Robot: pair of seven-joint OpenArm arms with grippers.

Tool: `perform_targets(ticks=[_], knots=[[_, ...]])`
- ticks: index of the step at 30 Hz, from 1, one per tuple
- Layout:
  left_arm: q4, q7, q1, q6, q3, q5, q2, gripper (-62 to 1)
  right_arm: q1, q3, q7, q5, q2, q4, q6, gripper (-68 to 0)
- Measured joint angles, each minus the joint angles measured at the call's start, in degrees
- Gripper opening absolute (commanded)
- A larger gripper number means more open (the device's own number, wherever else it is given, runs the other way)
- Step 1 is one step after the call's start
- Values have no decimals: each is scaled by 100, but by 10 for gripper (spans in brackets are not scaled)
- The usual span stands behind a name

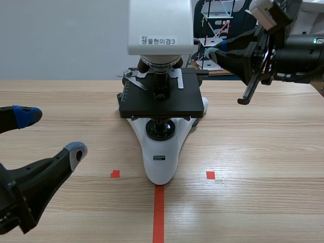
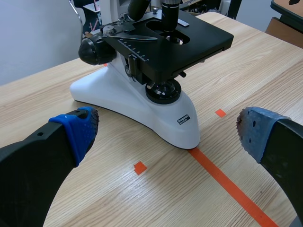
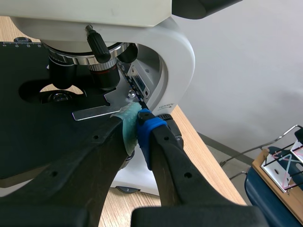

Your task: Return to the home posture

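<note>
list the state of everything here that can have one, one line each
microscope, upright on the table, its base over the end of the orange tape line
left arm, low over the table, jaws wide open, holding nothing
right arm, raised beside the microscope, jaws shut with nothing between them

Scene camera: facing the microscope (image 1: 161, 152) head-on. Left wrist camera: looking down on its base (image 2: 137, 101), ahead of the left gripper (image 2: 168, 130). Right wrist camera: sitting close against its stage (image 3: 28, 127).
</note>
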Motion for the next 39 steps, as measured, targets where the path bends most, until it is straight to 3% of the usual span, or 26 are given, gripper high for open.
perform_targets(ticks=[8,14,17,21,28,33,39], knots=[[0,0,0,0,0,0,0,6,0,0,0,0,0,0,-2,-676],[0,0,0,0,0,0,0,6,-446,299,404,15,-4,11,-321,-654],[0,0,0,0,0,0,0,6,-1093,802,413,2,0,155,-428,-556],[0,0,0,0,0,0,0,6,-2105,1475,415,2,-2,750,-623,-360],[0,0,0,0,0,0,0,6,-3740,2435,870,9,0,1998,-1073,-155],[0,0,0,0,0,0,0,6,-4603,2811,1075,76,-229,2396,-1097,-93],[0,0,0,0,0,0,0,6,-5362,3001,1193,162,-614,2428,-1126,-80]])
